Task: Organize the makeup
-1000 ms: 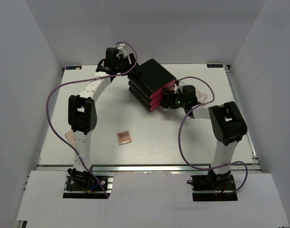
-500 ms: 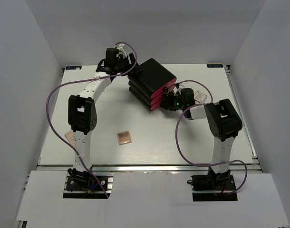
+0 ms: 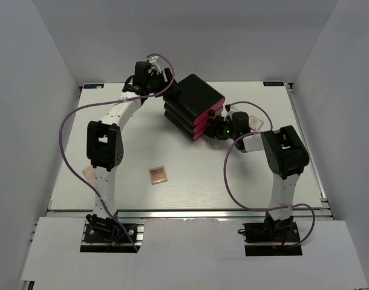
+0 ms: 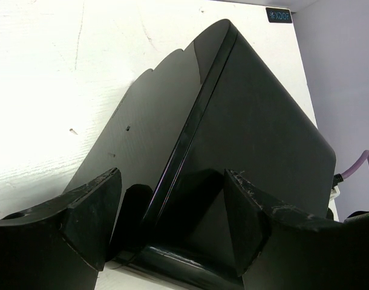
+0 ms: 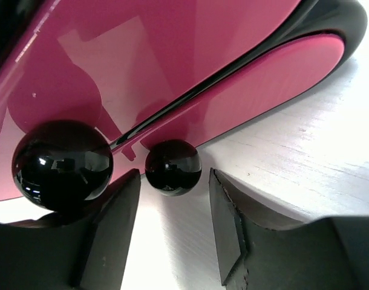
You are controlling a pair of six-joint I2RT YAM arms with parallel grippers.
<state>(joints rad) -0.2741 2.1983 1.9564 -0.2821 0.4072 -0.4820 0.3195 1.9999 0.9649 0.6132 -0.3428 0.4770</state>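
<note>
Right fingers point(image 5: 230, 235) nearer the drawer box point(image 3: 193, 106), astride a black knob point(image 5: 172, 167).

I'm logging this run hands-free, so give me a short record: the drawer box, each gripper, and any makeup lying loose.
drawer box: middle of the table, set at an angle, black with pink fronts
left gripper: fingers spread either side of the box's back corner; contact unclear
right gripper: open, small black knob of a pink drawer front between its fingertips
loose makeup: one palette on the table in front of the box; another just right of the right gripper
</note>
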